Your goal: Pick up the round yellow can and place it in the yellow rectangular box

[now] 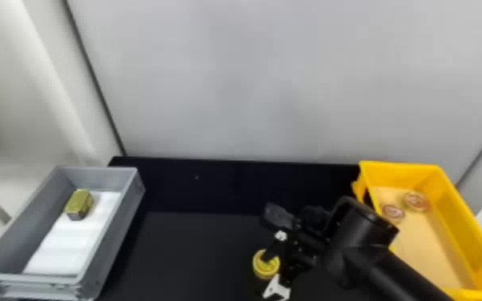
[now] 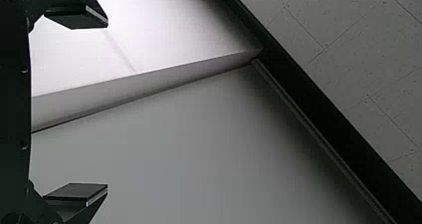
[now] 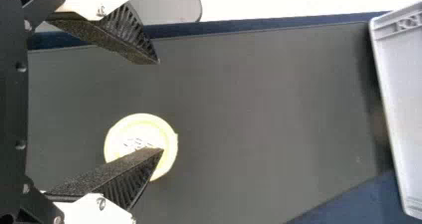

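Round yellow can ungrasped on table. Right gripper: jaws wide, 1 overlapping can top. Left gripper: jaws wide, empty. All 3 stages left: grasp, carry, placing in yellow rectangular box.

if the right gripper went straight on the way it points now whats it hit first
Most likely the can: one finger of the right gripper overlaps its lid in the right wrist view, though the gap in depth is unclear. The other finger seems headed for the table.
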